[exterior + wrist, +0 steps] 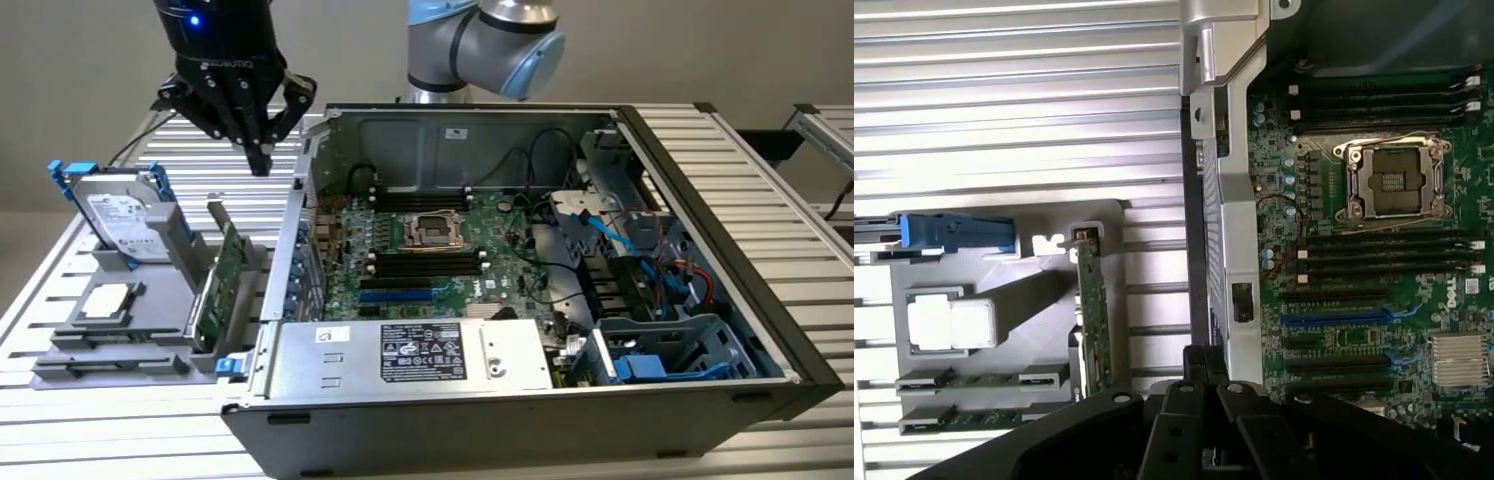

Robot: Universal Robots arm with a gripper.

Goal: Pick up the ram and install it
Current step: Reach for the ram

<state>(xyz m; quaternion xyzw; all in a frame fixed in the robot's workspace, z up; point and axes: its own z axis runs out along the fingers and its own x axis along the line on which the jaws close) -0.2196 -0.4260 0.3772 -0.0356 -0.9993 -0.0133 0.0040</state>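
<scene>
Slatted metal table point(80, 440), gripper point(260, 163) pinched together, empty, ram point(984, 379) seemingly on edge in grey tray point(1044, 290) well below

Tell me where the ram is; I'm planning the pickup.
The ram sits at the near end of the gray holder, next to the silver chip, on the exterior view's left of the case.

Silver-and-blue arm point(501, 45), black wrist point(220, 45) with blue light point(196, 20), black fingers point(256, 150)
</scene>
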